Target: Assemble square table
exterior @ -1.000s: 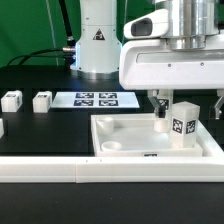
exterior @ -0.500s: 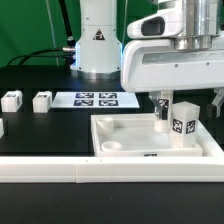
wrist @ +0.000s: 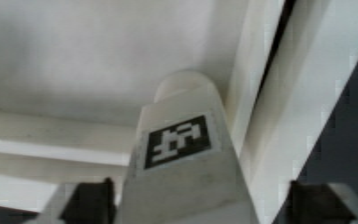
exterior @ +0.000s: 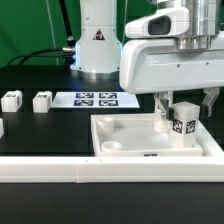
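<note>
Jaws status: open, straddling a short white tagged block leg (exterior: 182, 124), not clamped on it. Leg stands upright on the large white plastic square slab with raised rim (exterior: 120, 150), near the slab's front corner on the exterior view's right. Can't tell if it's seated in a socket.

Wrist view: same leg (wrist: 190, 115) with its black-white tag facing the camera, between the dark fingers (wrist: 91, 203), with a sliver of gap on each side.

Slab lies flat on the black table (exterior: 45, 135), just behind the long white rail fence (exterior: 50, 173).

Three spare white block legs sit well apart from the slab, toward the exterior view's left, two of them beside the marker board (exterior: 96, 99).
</note>
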Controlling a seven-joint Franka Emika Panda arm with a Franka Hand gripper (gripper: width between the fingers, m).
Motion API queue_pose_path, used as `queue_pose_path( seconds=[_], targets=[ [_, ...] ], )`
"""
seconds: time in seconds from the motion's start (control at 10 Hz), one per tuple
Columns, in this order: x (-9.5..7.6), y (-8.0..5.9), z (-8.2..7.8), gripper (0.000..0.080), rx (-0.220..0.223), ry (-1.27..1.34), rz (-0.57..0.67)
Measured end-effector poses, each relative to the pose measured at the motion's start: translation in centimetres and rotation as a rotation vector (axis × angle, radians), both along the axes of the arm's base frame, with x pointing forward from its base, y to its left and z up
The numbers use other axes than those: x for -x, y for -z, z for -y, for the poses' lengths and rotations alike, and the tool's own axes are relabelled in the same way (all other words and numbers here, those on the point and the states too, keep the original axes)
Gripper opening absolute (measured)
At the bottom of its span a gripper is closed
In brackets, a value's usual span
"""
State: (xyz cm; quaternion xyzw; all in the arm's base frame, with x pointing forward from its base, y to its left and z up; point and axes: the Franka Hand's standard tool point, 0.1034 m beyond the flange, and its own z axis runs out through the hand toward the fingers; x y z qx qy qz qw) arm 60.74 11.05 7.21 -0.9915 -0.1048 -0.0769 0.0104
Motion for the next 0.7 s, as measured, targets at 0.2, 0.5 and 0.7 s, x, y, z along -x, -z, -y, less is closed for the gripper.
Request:
queue_pose_path(
  seconds=[0.2, 0.5, 0.7],
  targets=[
    [0.00, 0.00, 0.02, 0.0290, 0.000, 0.000, 0.000],
    [-0.02, 0.00, 0.09, 0.0290, -0.005, 0.027, -0.001],
    [-0.07, 0.00, 0.22, 0.0290, -0.037, 0.206, -0.003]
  ],
)
